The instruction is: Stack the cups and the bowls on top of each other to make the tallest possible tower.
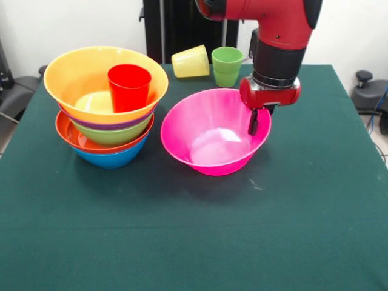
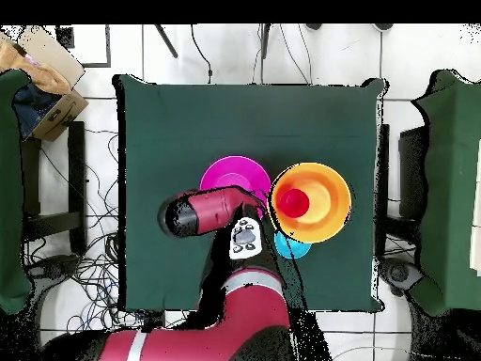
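Note:
The tower (image 1: 106,115) stands at the left: big blue, red-orange, green, purple and yellow-orange bowls nested, with the red cup (image 1: 129,86) upright in the top bowl. The large pink bowl (image 1: 209,133) sits beside it at the centre. My gripper (image 1: 253,123) hangs at the pink bowl's right rim, its tip just inside the rim. The yellow cup (image 1: 190,61) lies on its side at the back, and the light green cup (image 1: 227,66) stands upright next to it. In the overhead view a small blue bowl (image 2: 292,247) shows beside the tower (image 2: 324,202), partly under my arm.
The table has a dark green cloth (image 1: 303,230). Other green-covered tables stand at both sides of the table (image 2: 442,188), and a cardboard box (image 2: 42,70) sits at one corner. Cables lie on the floor around the table.

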Controlling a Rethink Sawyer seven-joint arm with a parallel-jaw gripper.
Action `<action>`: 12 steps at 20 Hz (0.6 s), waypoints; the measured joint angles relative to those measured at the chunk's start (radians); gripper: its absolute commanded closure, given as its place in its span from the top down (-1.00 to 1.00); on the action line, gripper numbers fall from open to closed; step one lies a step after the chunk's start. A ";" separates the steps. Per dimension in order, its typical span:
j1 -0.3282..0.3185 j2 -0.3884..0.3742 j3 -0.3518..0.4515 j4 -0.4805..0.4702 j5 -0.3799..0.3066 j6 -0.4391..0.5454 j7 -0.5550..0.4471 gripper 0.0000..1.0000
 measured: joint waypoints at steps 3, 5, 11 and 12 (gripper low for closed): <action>-0.001 -0.021 0.001 -0.015 0.037 0.034 0.000 -1.00; 0.000 -0.032 0.002 -0.024 0.055 0.044 0.000 -1.00; 0.007 -0.039 0.006 -0.043 0.097 0.047 0.000 -1.00; 0.009 -0.039 0.006 -0.045 0.101 0.049 0.000 -1.00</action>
